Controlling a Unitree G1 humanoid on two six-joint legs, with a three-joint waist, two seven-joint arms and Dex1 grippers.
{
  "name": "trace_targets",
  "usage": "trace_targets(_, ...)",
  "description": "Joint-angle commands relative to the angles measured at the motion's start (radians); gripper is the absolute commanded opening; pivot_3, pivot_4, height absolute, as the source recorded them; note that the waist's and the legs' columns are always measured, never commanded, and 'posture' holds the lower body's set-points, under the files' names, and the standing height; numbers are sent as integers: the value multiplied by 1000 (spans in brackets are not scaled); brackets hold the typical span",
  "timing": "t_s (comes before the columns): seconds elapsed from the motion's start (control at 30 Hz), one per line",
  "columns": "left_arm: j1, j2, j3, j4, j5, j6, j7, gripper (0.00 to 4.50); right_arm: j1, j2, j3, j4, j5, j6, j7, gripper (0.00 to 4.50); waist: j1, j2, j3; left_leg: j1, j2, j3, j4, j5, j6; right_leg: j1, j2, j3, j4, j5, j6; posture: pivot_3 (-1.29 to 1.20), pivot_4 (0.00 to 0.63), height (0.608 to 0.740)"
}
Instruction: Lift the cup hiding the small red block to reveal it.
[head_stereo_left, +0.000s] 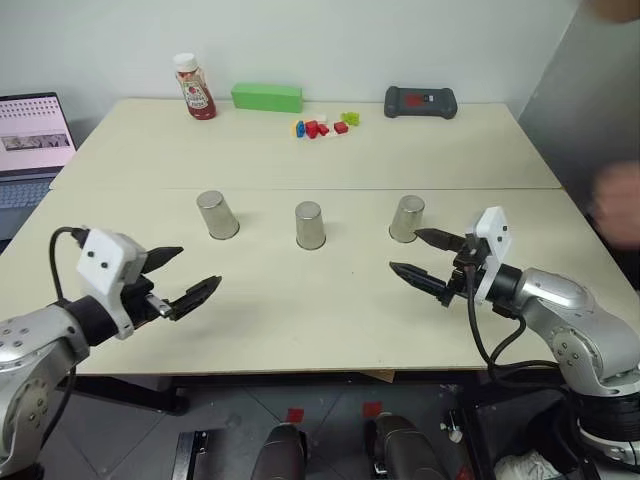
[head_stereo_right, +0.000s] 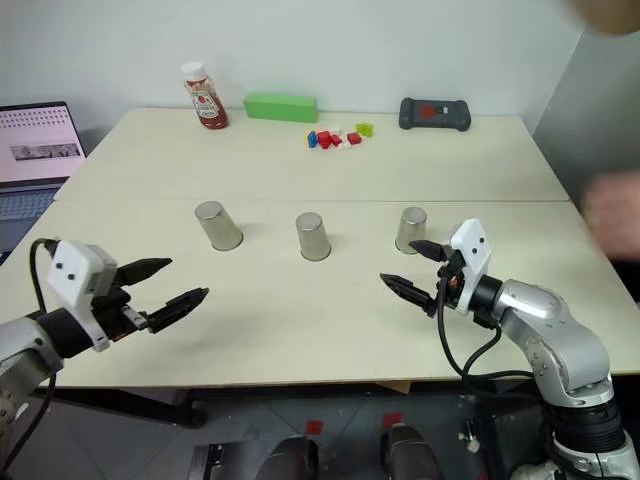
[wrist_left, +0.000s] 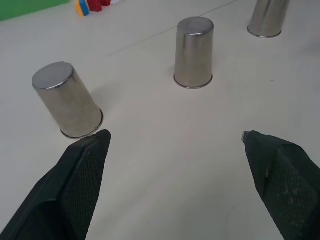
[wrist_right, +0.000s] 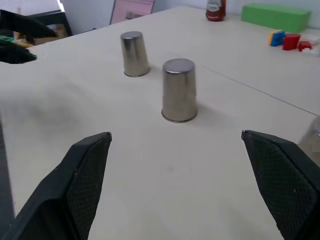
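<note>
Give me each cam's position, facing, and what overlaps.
Left eye: on the head, looking forward and down at the table; both arms show, left end effector and right end effector open.
Right eye: same head camera, same scene, slightly offset.
Left wrist: along its own fingers, facing the left cup, middle cup and right cup.
Right wrist: along its own fingers, facing the middle and left cups; ketchup bottle behind.
Shared: both wrist views show the middle cup and the toy bricks.
</note>
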Motion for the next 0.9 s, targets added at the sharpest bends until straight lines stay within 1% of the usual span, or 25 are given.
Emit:
trace_targets(0.03,-87,-7,-91,13,25,6,40,4500,-33,-33,-2,-63,44,29,34,4440,1,0,0,0,0,0,0,0,0,0,0,0,0,0,0,0,150,740)
trace_targets(0.13,-161,-13,-179,70,68,-6,51,4500,-39,-52,8,-80,65,59,51,4440,2,0,0,0,0,-1,0,0,0,0,0,-1,0,0,0,0,150,740)
trace_targets(0.27,-319,-70,-302,202,125,-19,77,4500,-30,-58,11,-94,65,71,39,4440,1,0,0,0,0,-1,0,0,0,0,0,-1,0,0,0,0,150,740)
trace_targets(0.33,-368,-88,-333,252,155,-29,87,4500,-29,-57,11,-100,66,78,32,4440,1,0,0,0,0,-1,0,0,0,0,0,-1,0,0,0,0,150,740)
trace_targets(0.43,-480,-138,-396,366,191,-54,81,4500,-14,-60,7,-117,67,89,23,4440,1,0,0,-1,-1,-1,0,0,0,0,0,-1,0,0,0,0,150,740)
trace_targets(0.67,-597,-202,-490,525,246,-130,13,4500,17,-64,-3,-142,68,102,2,4440,-1,0,0,-2,-1,-2,0,0,0,0,0,-2,0,0,0,0,150,740)
trace_targets(0.9,-720,-277,-544,709,323,-237,-10,4500,30,-61,-4,-157,72,111,-13,4440,1,0,0,-2,-1,-2,1,0,0,0,0,-2,1,0,0,0,150,740)
